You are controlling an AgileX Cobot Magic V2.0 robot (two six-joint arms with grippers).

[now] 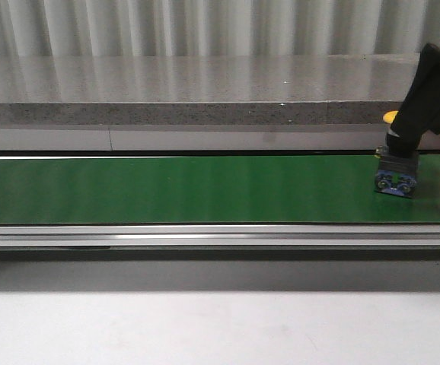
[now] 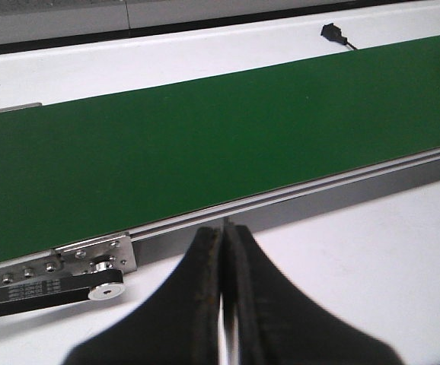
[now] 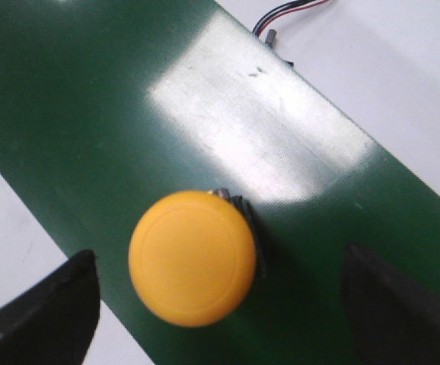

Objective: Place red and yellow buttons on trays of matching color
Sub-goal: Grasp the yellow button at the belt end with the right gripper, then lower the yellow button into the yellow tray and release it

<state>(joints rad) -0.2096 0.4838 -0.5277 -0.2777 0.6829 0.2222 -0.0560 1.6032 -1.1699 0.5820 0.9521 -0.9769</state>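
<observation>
Yellow button (image 3: 192, 258) between your right gripper's (image 3: 220, 304) wide-open fingers.
It sits near the belt's (image 1: 167, 190) right end; your left gripper (image 2: 224, 304) is pressed closed, holding nothing.

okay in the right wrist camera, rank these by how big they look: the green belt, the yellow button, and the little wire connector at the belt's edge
1. Green belt, filling most of the view.
2. Yellow button; it sits nearest the camera, between the open right gripper's fingers, so it looks bigger than it really is.
3. Wire connector, smallest by far.
</observation>
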